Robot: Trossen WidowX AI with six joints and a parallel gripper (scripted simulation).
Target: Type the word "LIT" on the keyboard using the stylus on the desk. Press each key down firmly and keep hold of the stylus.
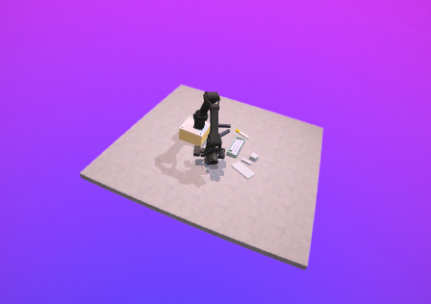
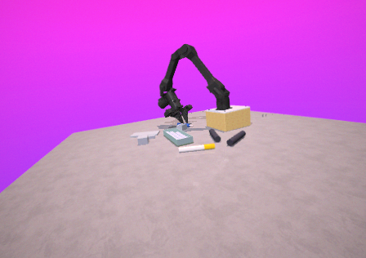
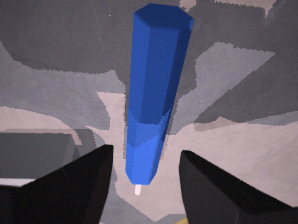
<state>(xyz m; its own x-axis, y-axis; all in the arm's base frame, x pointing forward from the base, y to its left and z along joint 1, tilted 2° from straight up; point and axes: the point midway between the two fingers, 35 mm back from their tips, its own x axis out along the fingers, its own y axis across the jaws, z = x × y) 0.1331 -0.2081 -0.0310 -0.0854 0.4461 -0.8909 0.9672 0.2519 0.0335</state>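
The blue six-sided stylus (image 3: 156, 75) (image 2: 189, 125) lies on the desk, its thin white tip toward the bottom of the wrist view. My gripper (image 3: 146, 157) (image 2: 185, 122) is open and low over it. In the wrist view one fingertip shows on each side of the stylus's tip end, with a gap on both sides. The keyboard (image 1: 236, 147) (image 2: 178, 136), white keys in a pale green case, lies apart from the gripper. Its letters are too small to read. The arm hides the stylus in the top view.
A grey block (image 3: 35, 156) (image 2: 181, 127) lies beside the stylus. A white slab (image 1: 242, 169) and small pale blocks lie beyond the keyboard. A yellow-and-white marker (image 1: 241, 134) (image 2: 197, 148) and two black cylinders (image 2: 214, 135) (image 2: 236, 138) lie nearby. The arm stands on a yellow box (image 2: 229, 119).
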